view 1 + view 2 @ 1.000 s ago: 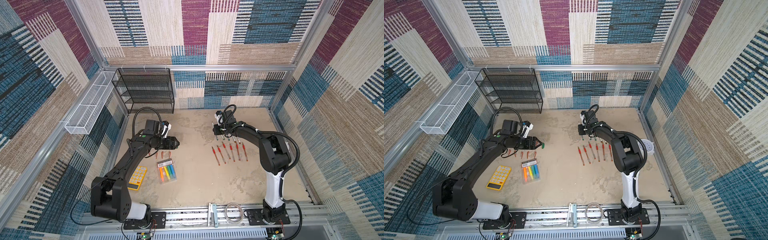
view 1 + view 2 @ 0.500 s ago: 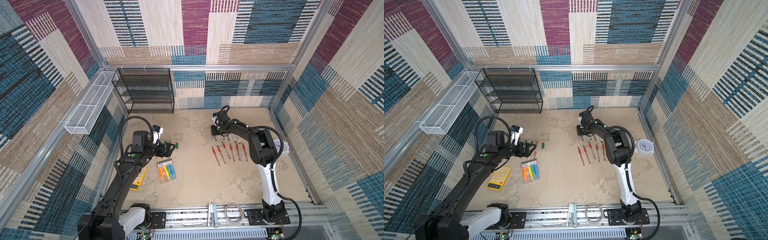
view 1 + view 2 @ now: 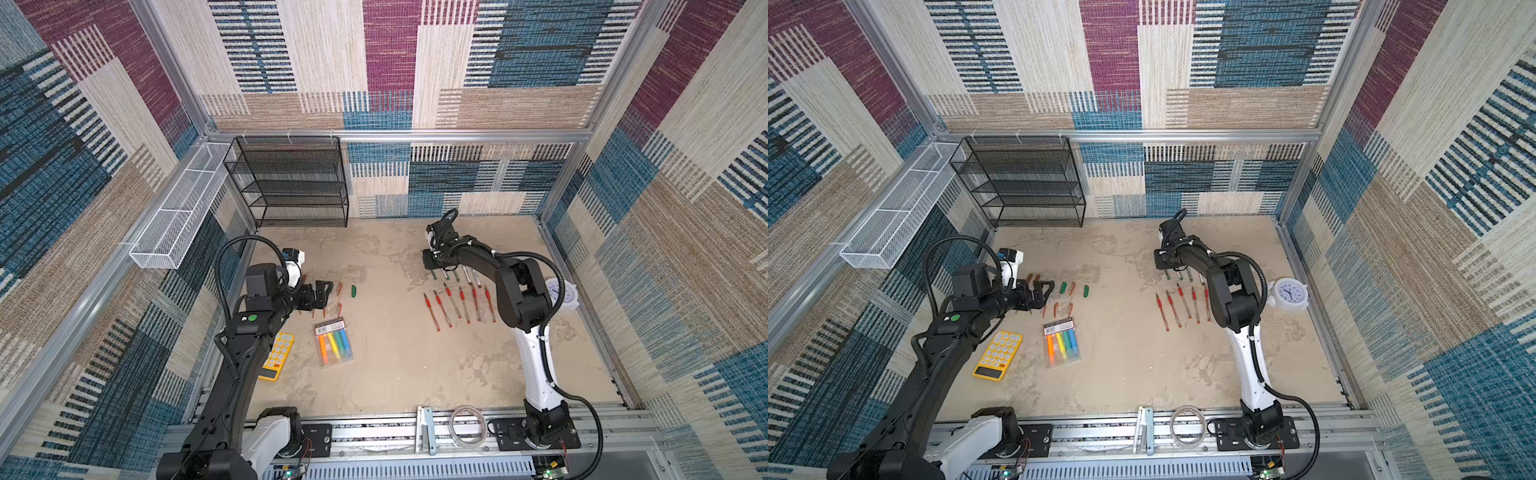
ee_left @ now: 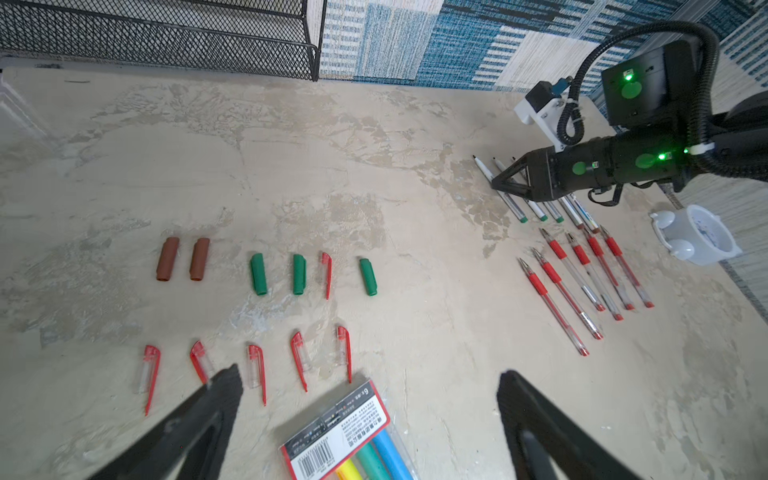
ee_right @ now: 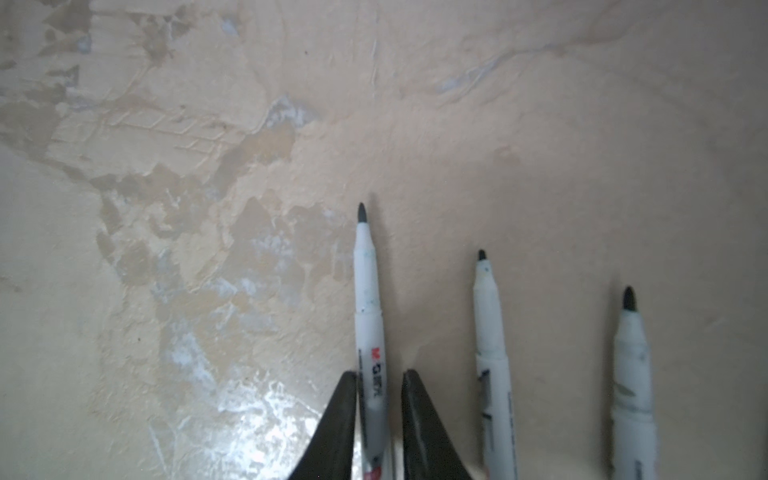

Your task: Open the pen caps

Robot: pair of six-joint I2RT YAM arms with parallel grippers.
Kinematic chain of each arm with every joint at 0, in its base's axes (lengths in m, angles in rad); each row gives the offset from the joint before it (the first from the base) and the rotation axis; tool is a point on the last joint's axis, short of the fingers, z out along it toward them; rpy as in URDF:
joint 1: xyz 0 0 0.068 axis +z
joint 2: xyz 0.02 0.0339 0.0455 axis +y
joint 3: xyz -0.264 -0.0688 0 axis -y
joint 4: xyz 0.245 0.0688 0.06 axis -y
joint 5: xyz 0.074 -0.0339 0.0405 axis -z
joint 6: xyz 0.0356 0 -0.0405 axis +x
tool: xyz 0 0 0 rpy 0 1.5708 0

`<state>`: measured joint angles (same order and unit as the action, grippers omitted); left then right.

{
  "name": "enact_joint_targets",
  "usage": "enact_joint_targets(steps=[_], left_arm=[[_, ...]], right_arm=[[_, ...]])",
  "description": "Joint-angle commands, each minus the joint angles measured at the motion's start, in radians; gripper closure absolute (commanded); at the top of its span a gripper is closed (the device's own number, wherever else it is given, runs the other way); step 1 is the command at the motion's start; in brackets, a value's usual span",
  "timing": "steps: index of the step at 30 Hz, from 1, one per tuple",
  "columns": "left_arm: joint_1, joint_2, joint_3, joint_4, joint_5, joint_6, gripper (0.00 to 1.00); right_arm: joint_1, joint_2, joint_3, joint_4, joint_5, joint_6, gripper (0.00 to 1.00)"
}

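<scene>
"M&G" on the white marker [image 5: 371, 332]; "6" on highlighter pack label [image 4: 349, 419]

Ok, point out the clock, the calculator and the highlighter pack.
clock [image 3: 1290, 292]: in a top view, on its dial.
calculator [image 3: 1000, 351]: in a top view, on its keypad.
highlighter pack [image 3: 1062, 345]: in a top view, on the coloured barrels.

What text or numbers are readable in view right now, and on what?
"M&G", partly blurred: on the white marker that the right gripper straddles.
"6": on the highlighter pack label; remaining print and barcode digits too small.
Numerals on the clock, keys on the calculator: too small to read.
</scene>
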<state>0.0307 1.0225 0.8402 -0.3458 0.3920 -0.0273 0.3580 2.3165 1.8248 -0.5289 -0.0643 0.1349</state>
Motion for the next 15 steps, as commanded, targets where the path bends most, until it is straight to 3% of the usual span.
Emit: enact_joint_targets(steps=[1, 7, 11, 15], left_arm=[[0.006, 0.005, 0.020, 0.009, -0.036, 0.013, 0.00], [0.005, 0.038, 0.011, 0.071, -0.119, 0.055, 0.00], [0.006, 0.066, -0.112, 0.264, -0.157, 0.111, 0.00], [0.006, 0.098, -0.263, 0.534, -0.211, 0.145, 0.01]], right_arm=[[-0.001, -0.028, 0.027, -0.047, 0.004, 0.012, 0.75], [-0.001, -0.158, 0.026, -0.042, -0.007, 0.012, 0.68], [-0.001, -0.297, -0.064, 0.015, 0.022, -0.006, 0.64], [-0.004, -0.471, -0.269, 0.159, 0.064, -0.028, 0.50]])
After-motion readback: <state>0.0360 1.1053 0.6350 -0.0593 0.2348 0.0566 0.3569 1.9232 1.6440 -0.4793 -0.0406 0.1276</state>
